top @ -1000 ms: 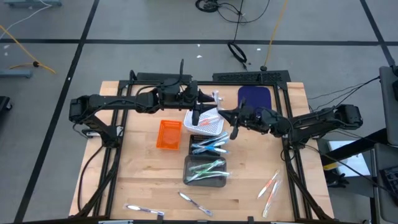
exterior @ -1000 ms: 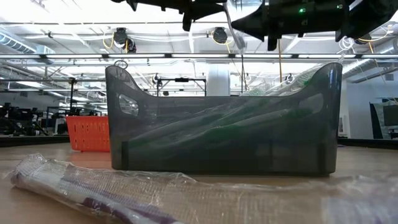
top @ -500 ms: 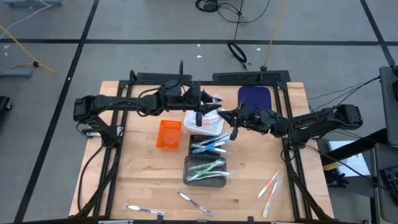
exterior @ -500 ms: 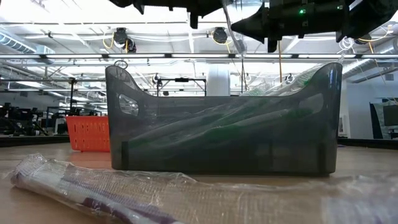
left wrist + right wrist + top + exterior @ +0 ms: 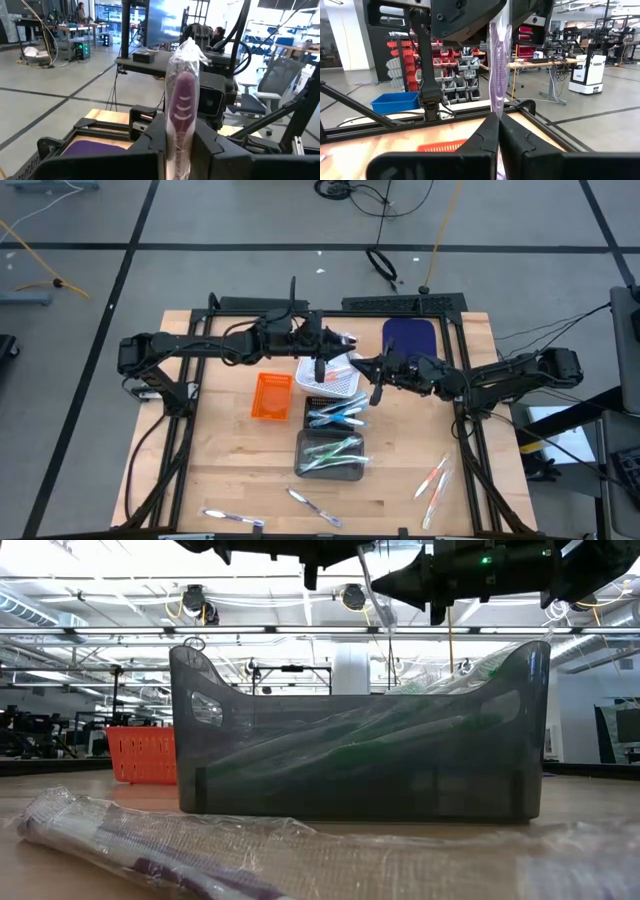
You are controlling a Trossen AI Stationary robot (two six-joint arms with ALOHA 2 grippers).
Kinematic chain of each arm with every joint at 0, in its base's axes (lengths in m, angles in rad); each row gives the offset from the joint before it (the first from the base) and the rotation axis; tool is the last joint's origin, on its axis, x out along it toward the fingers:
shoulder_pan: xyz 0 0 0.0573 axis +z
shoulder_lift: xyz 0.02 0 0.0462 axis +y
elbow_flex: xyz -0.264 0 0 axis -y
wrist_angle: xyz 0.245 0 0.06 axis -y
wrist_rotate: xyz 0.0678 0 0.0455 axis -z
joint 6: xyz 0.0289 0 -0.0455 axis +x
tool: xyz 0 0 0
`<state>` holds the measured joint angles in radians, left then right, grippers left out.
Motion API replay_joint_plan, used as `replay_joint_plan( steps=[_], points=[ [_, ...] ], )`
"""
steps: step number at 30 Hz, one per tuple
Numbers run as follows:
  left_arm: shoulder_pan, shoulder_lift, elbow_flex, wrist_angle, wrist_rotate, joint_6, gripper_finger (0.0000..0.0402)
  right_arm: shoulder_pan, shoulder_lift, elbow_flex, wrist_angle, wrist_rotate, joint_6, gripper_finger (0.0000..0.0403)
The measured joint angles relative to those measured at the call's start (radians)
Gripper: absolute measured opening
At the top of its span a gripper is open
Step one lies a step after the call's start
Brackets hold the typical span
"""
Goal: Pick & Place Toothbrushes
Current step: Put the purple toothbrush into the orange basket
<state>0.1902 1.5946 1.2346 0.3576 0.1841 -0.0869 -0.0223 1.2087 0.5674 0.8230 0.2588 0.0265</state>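
A purple toothbrush (image 5: 497,60) in a clear wrapper is held in the air between both grippers, above the white basket (image 5: 338,383). My left gripper (image 5: 181,145) reaches in level from the table's left and is shut on it. My right gripper (image 5: 498,131) comes from the right and is also shut on it. In the low view the wrapped toothbrush (image 5: 376,595) slants steeply between the two grippers at the top of the picture. Blue toothbrushes lie in a black mesh tray and green ones in a dark bin (image 5: 330,456). My left gripper pinches the wrapped toothbrush between its two fingers (image 5: 150,145), just below the purple ribbed end (image 5: 182,100), which stands up past the fingertips. The fingers come level from the table's left and lie across it. The toothbrush is lifted clear. My right gripper pinches the wrapper's lower part (image 5: 496,111) between its two shut fingers, coming from the table's right. The toothbrush rises from the fingertips up to the left gripper, clear of the table. A short tail of wrapper (image 5: 388,622) hangs below.
An orange basket (image 5: 271,395) stands left of the white one, and a purple tray (image 5: 408,336) lies at the far right. Loose wrapped toothbrushes lie near the front edge (image 5: 232,518) (image 5: 312,506) and at the right (image 5: 433,480). The dark bin (image 5: 360,730) fills the low view.
My left gripper has edged a little toward the table's right, closer in on the toothbrush's upper end. The right gripper and the toothbrush have kept still.
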Motion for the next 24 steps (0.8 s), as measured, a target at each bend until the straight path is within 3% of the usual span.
replay_joint_plan(
  steps=[7,12,18,24],
  points=[
    [0.000,-0.029,0.000,-0.066,0.000,0.004,0.0033,-0.003,-0.001,0.000,-0.007,0.003,-0.013,0.0005],
    [0.009,-0.088,0.001,-0.185,-0.011,0.005,0.0033,-0.012,-0.001,0.000,-0.016,0.007,-0.013,0.0047],
    [0.028,-0.174,0.000,-0.504,-0.080,0.003,0.0033,-0.023,-0.005,0.000,-0.079,0.005,0.014,0.0107],
    [0.031,-0.247,0.001,-0.811,-0.212,-0.037,0.0033,-0.023,-0.006,0.000,-0.127,0.002,0.014,0.0129]
  ],
)
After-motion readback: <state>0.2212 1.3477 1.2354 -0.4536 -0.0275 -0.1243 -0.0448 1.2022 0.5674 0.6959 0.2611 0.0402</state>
